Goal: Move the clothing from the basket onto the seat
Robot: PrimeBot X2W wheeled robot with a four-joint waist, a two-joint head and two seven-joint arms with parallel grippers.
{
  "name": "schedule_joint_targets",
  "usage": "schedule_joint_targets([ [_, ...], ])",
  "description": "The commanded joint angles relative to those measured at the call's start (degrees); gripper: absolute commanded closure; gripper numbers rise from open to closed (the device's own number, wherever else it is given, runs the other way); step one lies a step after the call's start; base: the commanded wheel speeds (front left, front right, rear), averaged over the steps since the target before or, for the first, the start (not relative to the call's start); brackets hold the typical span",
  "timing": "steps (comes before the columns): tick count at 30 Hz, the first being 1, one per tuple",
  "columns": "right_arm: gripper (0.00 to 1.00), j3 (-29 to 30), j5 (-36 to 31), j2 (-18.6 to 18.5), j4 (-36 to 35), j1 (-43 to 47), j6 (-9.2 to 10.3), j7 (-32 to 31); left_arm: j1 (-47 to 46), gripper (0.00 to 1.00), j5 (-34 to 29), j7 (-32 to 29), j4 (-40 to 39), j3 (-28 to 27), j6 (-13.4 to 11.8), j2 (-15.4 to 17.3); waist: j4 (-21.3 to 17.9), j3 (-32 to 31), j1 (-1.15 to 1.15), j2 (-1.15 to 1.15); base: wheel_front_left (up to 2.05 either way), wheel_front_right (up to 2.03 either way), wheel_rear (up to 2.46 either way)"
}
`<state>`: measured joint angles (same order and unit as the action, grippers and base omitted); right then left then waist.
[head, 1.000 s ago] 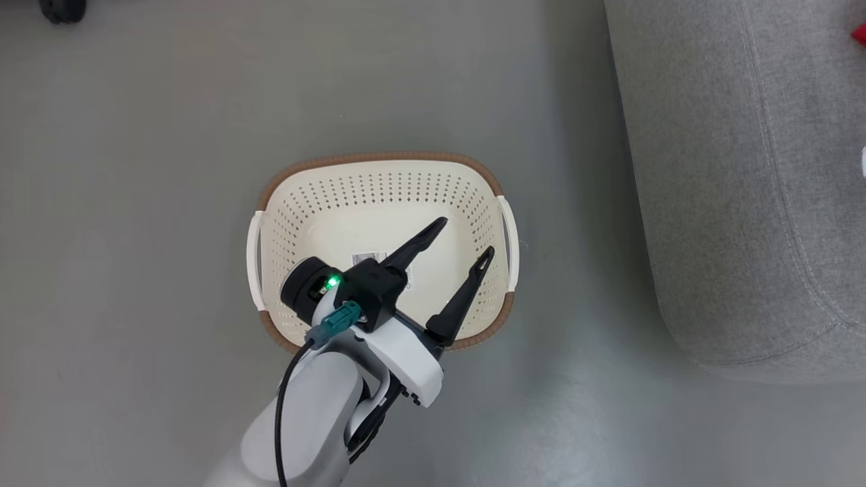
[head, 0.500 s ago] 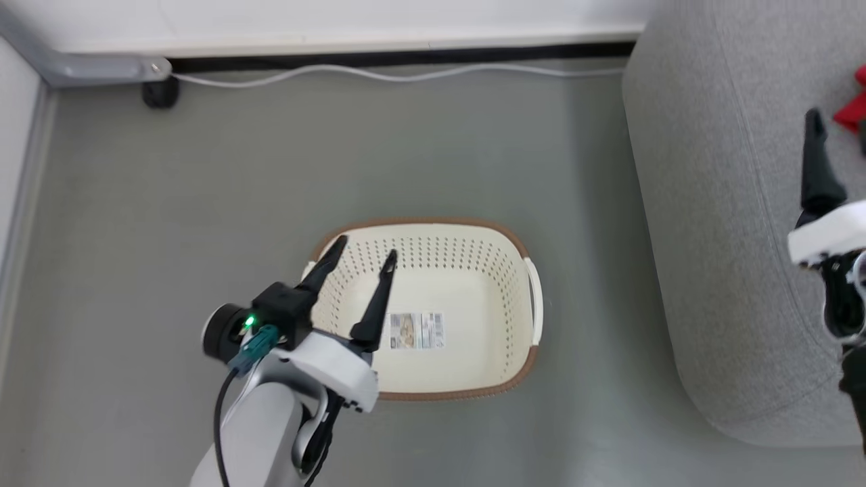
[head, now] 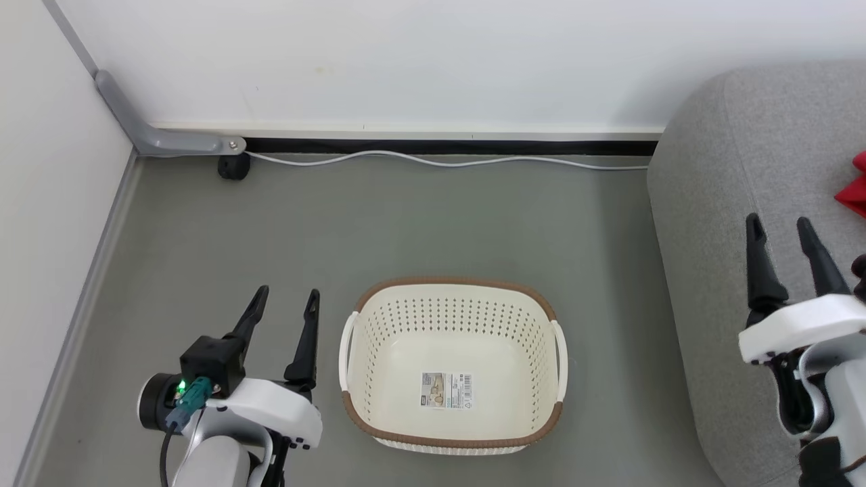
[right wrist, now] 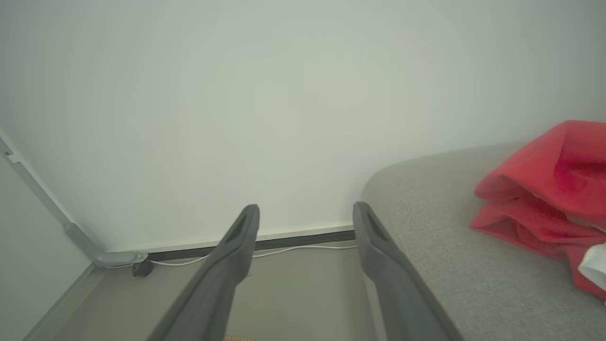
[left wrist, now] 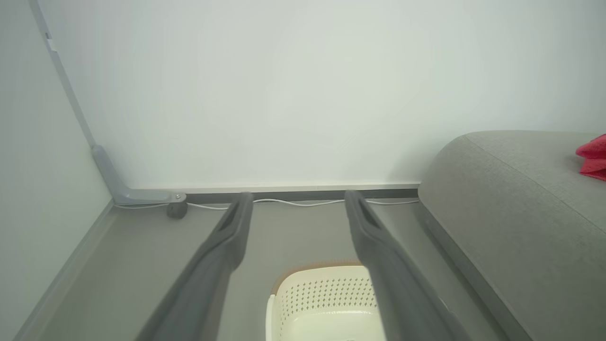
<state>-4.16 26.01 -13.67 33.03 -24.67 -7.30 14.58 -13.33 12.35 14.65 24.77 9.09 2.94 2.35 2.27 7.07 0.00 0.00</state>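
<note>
Pale wall and grey floor (head: 433, 223) as background, with a white cable (head: 440, 161) along the skirting. Large grey sofa (head: 737, 189) down the right side, its rounded end toward the wall. Cream basket (head: 450, 282) upright on the floor, well apart from the sofa, long axis left to right in the head view, holding nothing but a label (head: 446, 391) on its bottom. Red clothing (head: 854, 191) already on the sofa, a soft folded heap cut off by the right edge of the head view; long axis of the heap not readable for that reason. Left fingers (head: 310, 325) spread and empty, just beside the basket's left handle, pointing toward the wall. Right fingers (head: 759, 264) likewise spread and empty, against the sofa's left flank in the head view, the clothing ahead and to their right, near but not touching. Right arm clearly the nearer to the clothing, left arm the nearer to the basket. Judging by the bare basket, transfer apparently complete, with no further pick called for.
</note>
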Motion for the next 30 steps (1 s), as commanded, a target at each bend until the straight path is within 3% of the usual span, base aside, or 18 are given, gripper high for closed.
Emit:
schedule_joint_targets([
  [1, 0.0, -0.8, -0.8, 0.0, -2.0, 0.9, -0.19, 0.4, -0.2, 0.0, -0.7, 0.3, -1.7, -2.3, -0.5, 0.6, 0.6, -1.1, 0.0, 0.0, 0.0, 0.0, 0.0],
  [13, 0.0, -3.2, -4.2, 3.4, -8.8, 10.6, -0.19, 0.4, 7.3, 0.0, -2.9, 0.3, -5.5, -9.9, -2.1, 0.5, -0.8, -5.7, 0.0, 0.0, 0.0, 0.0, 0.0],
  [30, 0.0, -2.3, -6.1, 4.9, -10.7, 15.5, -0.19, 0.4, 12.0, 0.0, -2.3, 0.3, -7.6, -10.4, -2.6, 0.5, -2.5, -7.8, 0.0, 0.0, 0.0, 0.0, 0.0],
])
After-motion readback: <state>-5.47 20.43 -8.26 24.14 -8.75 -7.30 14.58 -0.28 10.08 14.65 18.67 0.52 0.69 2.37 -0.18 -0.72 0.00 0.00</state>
